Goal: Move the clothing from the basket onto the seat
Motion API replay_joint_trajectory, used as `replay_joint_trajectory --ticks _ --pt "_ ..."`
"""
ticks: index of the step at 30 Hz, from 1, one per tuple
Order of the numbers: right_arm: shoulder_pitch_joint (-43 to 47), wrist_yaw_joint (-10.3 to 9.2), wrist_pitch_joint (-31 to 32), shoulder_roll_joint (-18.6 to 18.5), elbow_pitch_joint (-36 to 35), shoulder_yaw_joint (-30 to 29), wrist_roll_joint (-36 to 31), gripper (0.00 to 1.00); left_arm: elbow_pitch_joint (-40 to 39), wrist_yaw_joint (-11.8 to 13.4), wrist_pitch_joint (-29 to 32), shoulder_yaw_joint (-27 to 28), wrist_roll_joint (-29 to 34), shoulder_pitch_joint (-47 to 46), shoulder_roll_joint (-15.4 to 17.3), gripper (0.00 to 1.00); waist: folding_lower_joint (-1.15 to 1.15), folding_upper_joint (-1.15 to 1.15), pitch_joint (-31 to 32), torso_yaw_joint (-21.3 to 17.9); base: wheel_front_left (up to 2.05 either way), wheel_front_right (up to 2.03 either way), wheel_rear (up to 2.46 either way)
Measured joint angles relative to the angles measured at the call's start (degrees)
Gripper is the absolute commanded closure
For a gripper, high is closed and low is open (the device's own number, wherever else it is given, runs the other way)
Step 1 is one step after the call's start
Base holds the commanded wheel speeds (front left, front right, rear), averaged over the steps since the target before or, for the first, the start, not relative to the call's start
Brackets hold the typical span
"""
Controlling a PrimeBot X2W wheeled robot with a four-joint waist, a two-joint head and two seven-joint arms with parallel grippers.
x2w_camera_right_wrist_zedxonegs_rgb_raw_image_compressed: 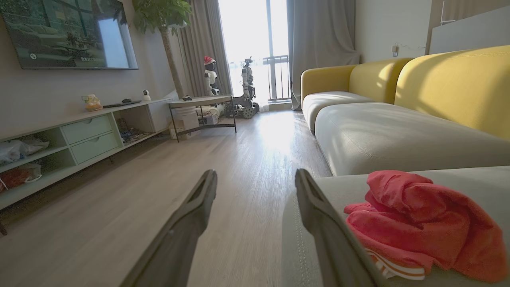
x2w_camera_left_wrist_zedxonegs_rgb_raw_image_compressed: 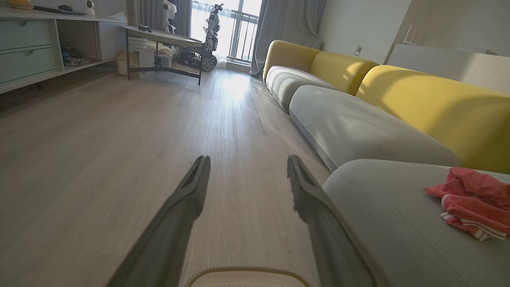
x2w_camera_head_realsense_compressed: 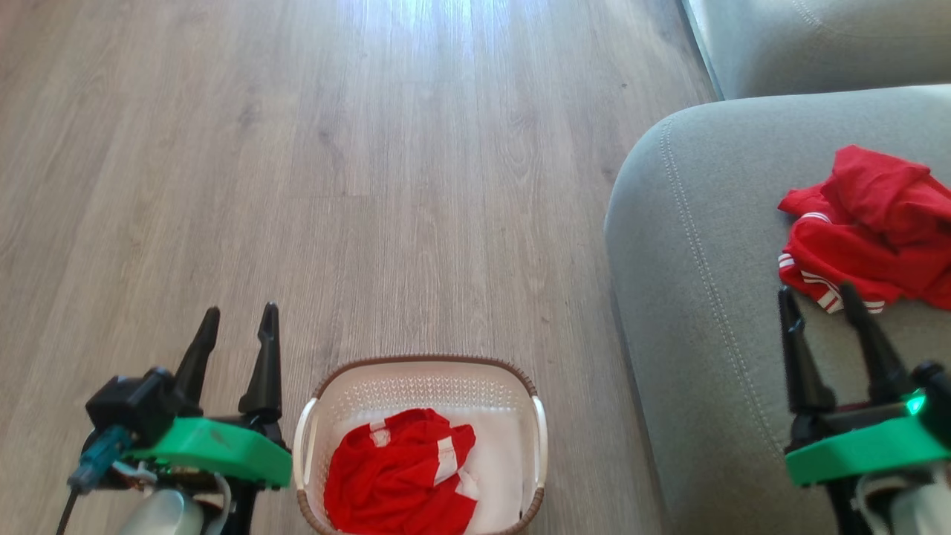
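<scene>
Head view, reading from the left: the left tool [x2w_camera_head_realsense_compressed: 241, 310] hangs over the wooden floor [x2w_camera_head_realsense_compressed: 371, 186] just beside the basket [x2w_camera_head_realsense_compressed: 423, 362], its two fingers spread apart with nothing between them. The basket stands on the floor close to the robot. A crumpled red garment [x2w_camera_head_realsense_compressed: 401, 475] lies in it, bunched toward the left wall, with bare white bottom to its right. Further right the seat [x2w_camera_head_realsense_compressed: 706, 312] rises with a rounded, stitched edge, and a second red garment [x2w_camera_head_realsense_compressed: 877, 230] lies on it, well in from that edge. The right tool [x2w_camera_head_realsense_compressed: 817, 293] hovers above the seat just beside this garment's striped hem — fingers likewise parted, gripping nothing.

About half the job looks done, and the risks lie mostly with the piece in the basket. Its cloth sits close to the perforated wall and the handle, so a long finger could catch the plastic and drag or tip the light basket — likely if the descent strays left. A pinch on a single fold may let the garment slip to the floor on the way across. A release too near the seat's rounded edge could let it slide off. The right tool, so near the hem, could snag the second red garment if it swings.
</scene>
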State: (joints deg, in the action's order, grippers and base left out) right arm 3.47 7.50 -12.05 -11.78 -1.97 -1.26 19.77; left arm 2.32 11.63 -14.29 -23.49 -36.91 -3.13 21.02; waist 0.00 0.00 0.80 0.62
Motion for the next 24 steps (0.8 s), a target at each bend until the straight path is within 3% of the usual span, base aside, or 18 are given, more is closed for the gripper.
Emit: replay_joint_trajectory --ticks 6,24 --pt "0.9 0.00 -1.7 2.9 2.0 0.4 -1.7 0.00 0.1 -2.1 0.0 3.8 3.7 2.5 -2.8 0.00 0.00 0.00 -0.1 0.2 0.00 0.00 0.00" --pt "0.8 0.00 -2.2 2.9 2.5 1.7 -2.2 0.00 1.6 -5.6 0.0 7.7 7.9 3.6 -6.3 0.00 0.00 0.00 0.0 0.0 0.00 0.00 0.00"
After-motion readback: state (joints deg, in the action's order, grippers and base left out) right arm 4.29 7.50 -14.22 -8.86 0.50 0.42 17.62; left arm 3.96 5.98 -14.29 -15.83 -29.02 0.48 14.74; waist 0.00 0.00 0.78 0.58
